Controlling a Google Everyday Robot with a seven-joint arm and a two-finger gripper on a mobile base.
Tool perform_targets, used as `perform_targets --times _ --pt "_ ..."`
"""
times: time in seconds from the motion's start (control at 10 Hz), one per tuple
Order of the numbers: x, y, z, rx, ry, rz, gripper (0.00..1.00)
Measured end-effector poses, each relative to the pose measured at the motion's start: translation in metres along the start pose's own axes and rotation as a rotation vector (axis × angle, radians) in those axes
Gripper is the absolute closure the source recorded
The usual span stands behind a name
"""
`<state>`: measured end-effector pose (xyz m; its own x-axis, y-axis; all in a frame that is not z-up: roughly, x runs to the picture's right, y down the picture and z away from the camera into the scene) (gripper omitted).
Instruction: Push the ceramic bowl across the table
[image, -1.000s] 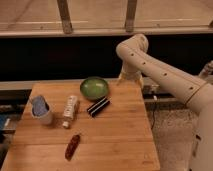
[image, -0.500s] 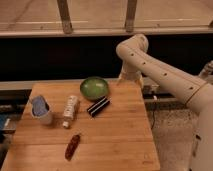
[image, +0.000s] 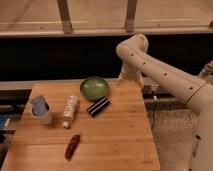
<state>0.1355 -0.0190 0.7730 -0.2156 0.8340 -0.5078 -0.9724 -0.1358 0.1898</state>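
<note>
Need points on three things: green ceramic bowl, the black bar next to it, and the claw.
ceramic bowl (image: 94, 88): camera view, middle of its green inside.
black bar (image: 98, 106): camera view, middle of its top face.
claw (image: 127, 80): camera view, its pale lower end, just right of the bowl at the far edge.

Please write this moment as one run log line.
gripper: right of bowl, apart | bowl: far edge of table | contact: none

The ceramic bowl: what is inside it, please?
Inside the ceramic bowl only its green surface shows; nothing visible lies in it. Its near wall hides part of the bottom. The gripper hangs beside it, at the far edge of the table.
</note>
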Motion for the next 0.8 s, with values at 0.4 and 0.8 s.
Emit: perform_targets --times 0.4,0.8 --pt "0.0001 0.0 0.0004 0.0 0.0 0.0 0.37" --pt "0.0 0.0 0.0003 0.0 0.0 0.0 0.75"
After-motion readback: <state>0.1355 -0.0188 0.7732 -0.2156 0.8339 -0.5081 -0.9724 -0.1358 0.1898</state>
